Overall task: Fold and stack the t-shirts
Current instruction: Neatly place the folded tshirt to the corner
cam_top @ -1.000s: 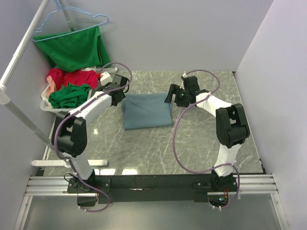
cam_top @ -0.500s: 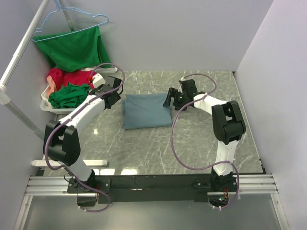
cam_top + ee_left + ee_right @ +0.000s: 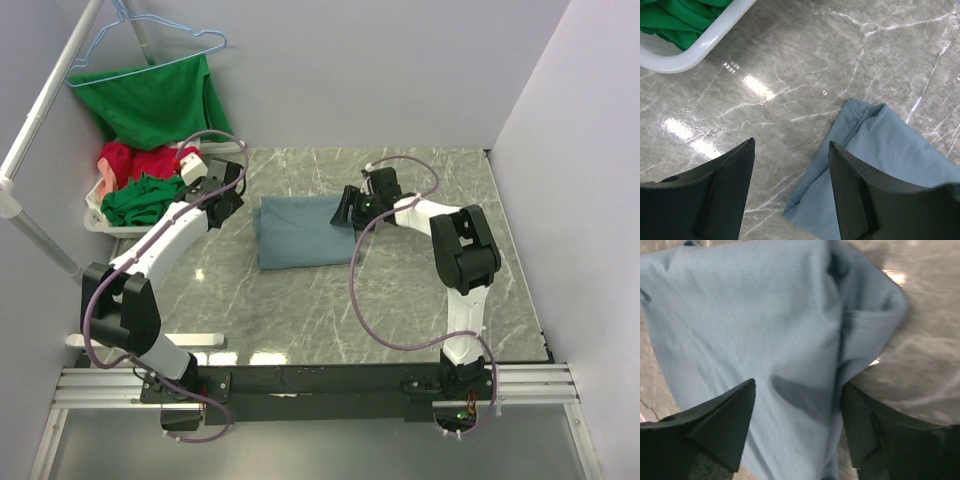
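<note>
my left pincer [image 3: 790, 150]: apart, hovering over the desk [image 3: 790, 60]
my right pincer [image 3: 797, 390]: apart too, astride the grey-blue t-shirt [image 3: 740, 315], toward the desk's far edge

table [image 3: 420, 290]: grey stone-look slab with white veins, polished; lamp glare is mirrored in it.
grey-blue t-shirt [image 3: 300, 235]: soft cloth, matt, lightly creased.
red t-shirt [image 3: 135, 160]: cloth, matt, crumpled.
hung green t-shirt [image 3: 150, 100]: cloth, matt, smooth drape.
basket [image 3: 705, 42]: white plastic, smooth, glossy.
hanger [image 3: 150, 63]: thin pale-blue wire, smooth; core material cannot be told.
left gripper fingers [image 3: 720, 195]: black plastic, matt.
right gripper fingers [image 3: 715, 425]: black plastic, matt.
cable [image 3: 351, 285]: purple sheath, smooth, slight sheen.
base rail [image 3: 100, 378]: bare silver metal, satin finish.
</note>
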You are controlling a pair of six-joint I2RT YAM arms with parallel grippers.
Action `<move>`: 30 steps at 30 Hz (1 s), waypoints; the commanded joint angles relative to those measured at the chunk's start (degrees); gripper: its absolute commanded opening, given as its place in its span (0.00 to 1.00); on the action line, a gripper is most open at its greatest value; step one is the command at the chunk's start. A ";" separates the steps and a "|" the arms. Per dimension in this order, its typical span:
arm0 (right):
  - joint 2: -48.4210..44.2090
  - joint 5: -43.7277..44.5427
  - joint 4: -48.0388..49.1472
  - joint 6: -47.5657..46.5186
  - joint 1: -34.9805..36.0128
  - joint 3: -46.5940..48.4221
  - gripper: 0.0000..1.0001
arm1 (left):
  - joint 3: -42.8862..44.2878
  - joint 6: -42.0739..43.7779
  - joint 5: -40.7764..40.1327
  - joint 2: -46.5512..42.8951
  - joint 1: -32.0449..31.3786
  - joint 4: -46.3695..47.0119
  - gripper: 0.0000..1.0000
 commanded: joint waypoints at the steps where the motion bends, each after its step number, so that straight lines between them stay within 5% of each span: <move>1: 3.09 -1.26 -2.37 0.49 2.24 0.83 0.70 | -1.10 0.23 0.67 -3.21 0.57 0.35 0.66; 3: 3.44 -1.26 -2.89 0.49 2.24 1.09 0.61 | -1.28 0.23 0.67 -3.47 0.92 0.35 0.66; 6: 4.06 -0.12 -5.18 0.58 2.33 2.50 0.34 | -1.80 0.50 1.02 -4.18 1.19 0.44 0.66; 7: 4.06 1.36 -6.75 0.40 2.42 3.37 0.11 | -1.98 0.58 1.03 -4.53 1.36 0.62 0.66; 8: 4.15 2.16 -7.89 0.23 2.33 3.99 0.01 | -2.07 0.58 1.20 -4.53 1.37 0.62 0.66; 17: 2.39 18.68 -21.61 -3.55 0.66 11.99 0.00 | -2.16 0.94 2.17 -5.06 1.63 1.06 0.66; 30: 3.26 32.57 -30.05 -8.12 -12.52 19.79 0.00 | -1.63 1.90 3.40 -4.18 1.72 1.50 0.66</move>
